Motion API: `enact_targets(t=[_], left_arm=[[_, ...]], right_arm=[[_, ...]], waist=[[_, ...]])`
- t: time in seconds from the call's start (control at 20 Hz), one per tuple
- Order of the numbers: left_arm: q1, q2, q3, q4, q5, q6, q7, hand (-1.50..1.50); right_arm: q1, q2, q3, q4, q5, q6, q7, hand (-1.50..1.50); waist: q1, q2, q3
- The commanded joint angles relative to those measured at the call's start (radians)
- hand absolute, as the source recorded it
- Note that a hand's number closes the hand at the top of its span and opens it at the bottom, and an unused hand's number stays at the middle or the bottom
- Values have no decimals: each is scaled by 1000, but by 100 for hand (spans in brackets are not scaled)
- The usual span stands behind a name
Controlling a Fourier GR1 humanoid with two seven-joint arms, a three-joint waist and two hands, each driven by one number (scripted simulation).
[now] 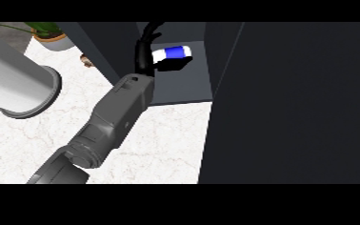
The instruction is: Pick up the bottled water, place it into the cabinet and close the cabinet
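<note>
Bottled water [172, 53] inside cabinet [184, 83]

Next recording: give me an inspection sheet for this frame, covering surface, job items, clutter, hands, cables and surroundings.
Surface: white marbled counter.
Job's things: bottled water, white with a blue label, lying on its side inside the open cabinet; dark cabinet door stands open at the right.
Clutter: grey round vessel at left; potted plant at the top left; small brown item beside the cabinet wall, too small to identify.
Hands: left hand inside the cabinet at the bottle, fingers curved; right hand not seen.
Cables: nothing seen.
Surroundings: nothing seen.
</note>
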Motion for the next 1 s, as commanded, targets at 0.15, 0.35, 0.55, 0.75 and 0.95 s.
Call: enact_targets(t=[0.15,0.35,0.55,0.75,0.95], left_arm=[[-27,-9,50,11,26,-33,-32,-150],[-35,-9,12,17,-9,-39,-30,-150],[-74,-8,40,5,-1,-140,-36,-150],[-25,-9,58,-58,26,-318,-94,-150],[-58,-9,31,-107,36,-384,-19,-150]], right_arm=[[12,6,9,-42,-25,8,18,-150],[-18,1,-33,-51,-71,27,49,-150],[-13,16,-7,-62,-16,3,76,-150],[31,4,-26,-41,-34,26,5,-150],[9,-11,-93,-10,-89,59,6,-150]], waist=[[-1,0,0],[-1,-1,0],[12,-3,-1],[10,-8,0],[24,-15,2]])
